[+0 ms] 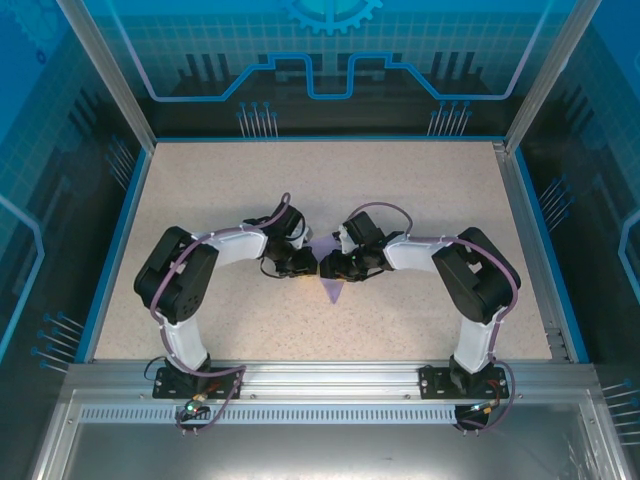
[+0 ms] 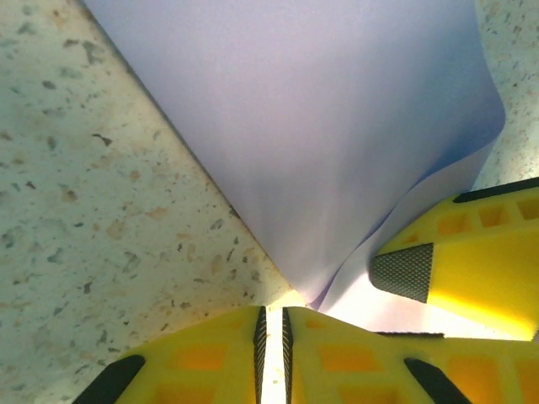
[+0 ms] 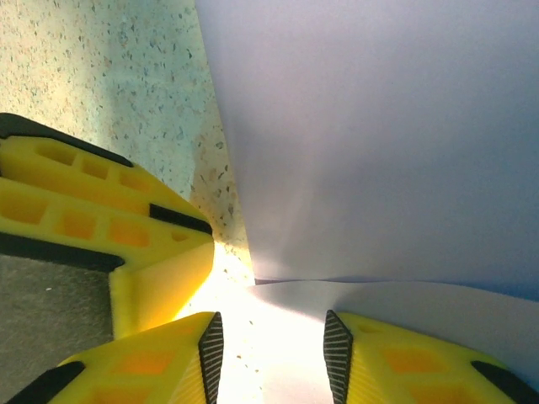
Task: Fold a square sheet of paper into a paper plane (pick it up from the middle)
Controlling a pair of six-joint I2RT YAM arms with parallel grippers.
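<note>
The lavender sheet of paper [image 2: 320,126] lies folded on the speckled table, its layers meeting in a point by my left fingertips. In the top view a small purple tip of paper [image 1: 333,291] sticks out below the two grippers, which meet nose to nose. My left gripper [image 2: 272,313] has its jaws almost together, with a thin bright slit between them and the paper's point just at their tips. My right gripper [image 3: 274,345] stands open, with the paper's [image 3: 379,151] lower layer reaching in between its fingers. One right finger [image 2: 472,269] rests over the paper's edge.
The table [image 1: 200,200] is a speckled beige board with a blue rim and metal posts at the back corners. Both arms [image 1: 180,280] bend inward from their bases at the near edge. The left gripper's yellow body [image 3: 101,227] sits close beside my right fingers.
</note>
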